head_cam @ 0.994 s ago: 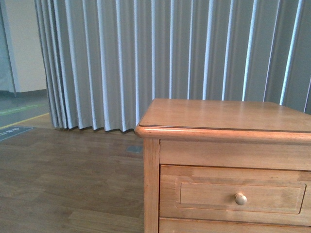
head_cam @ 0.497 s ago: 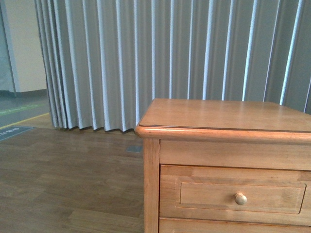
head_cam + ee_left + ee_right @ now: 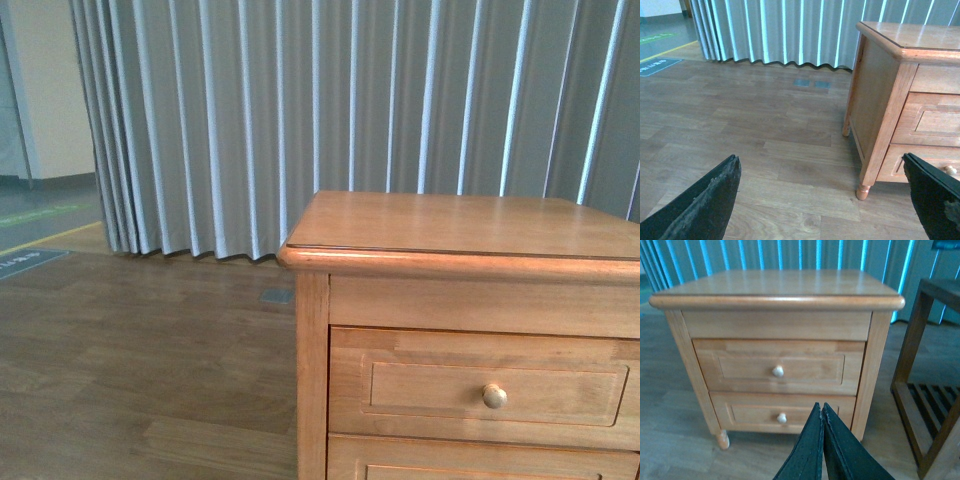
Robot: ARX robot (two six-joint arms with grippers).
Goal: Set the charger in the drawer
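Observation:
The upper drawer (image 3: 495, 393) of a honey-brown wooden nightstand is shut, with a round pale knob (image 3: 494, 396). It shows in the right wrist view (image 3: 810, 367) above a similar lower drawer (image 3: 755, 416), and partly in the left wrist view (image 3: 935, 120). No charger shows in any view. My right gripper (image 3: 821, 407) is shut and empty, held in front of the nightstand, low near the lower drawer. My left gripper (image 3: 822, 165) is open wide and empty over the wood floor, left of the nightstand. Neither arm shows in the front view.
The nightstand top (image 3: 450, 225) is bare. Grey pleated curtains (image 3: 300, 110) hang behind it. Wood floor (image 3: 765, 145) spreads to the left. A dark wooden slatted frame (image 3: 927, 390) stands close to the nightstand's right side.
The front view has shifted slightly: the nightstand sits a little higher in frame and the top edge of the lower drawer now shows. The drawer stays shut.

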